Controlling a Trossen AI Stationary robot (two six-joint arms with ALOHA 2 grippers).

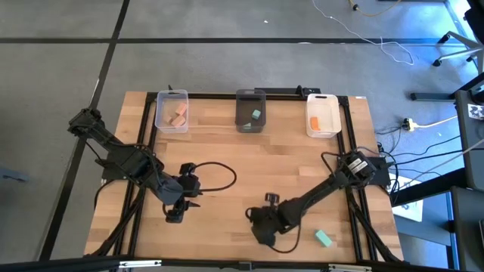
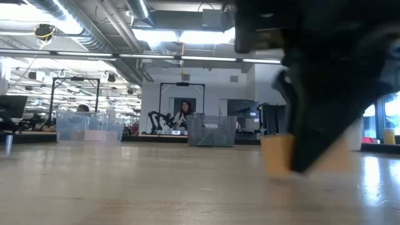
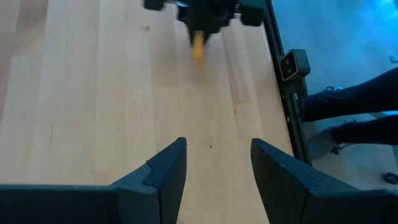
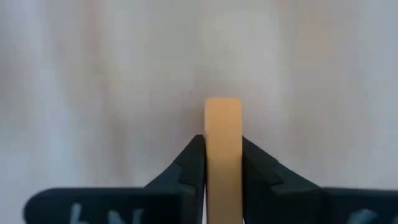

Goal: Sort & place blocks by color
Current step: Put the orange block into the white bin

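**Orange block clamped, ready to lift**

The right tool (image 4: 222, 180) is clamped on an orange block (image 4: 223, 143) low at the near edge of the tabletop (image 1: 257, 162), its arm stretched in from the right side and bent down. The step in hand looks like the pick; next it likely needs a lift and a carry to the far right bin (image 1: 323, 115), which shows orange inside. A teal block (image 1: 324, 239) lies nearby. The left tool (image 1: 175, 211) waits over the near left, fingers (image 3: 166, 171) apart, empty. Beyond stand the middle bin (image 1: 251, 110) and left bin (image 1: 172, 111).
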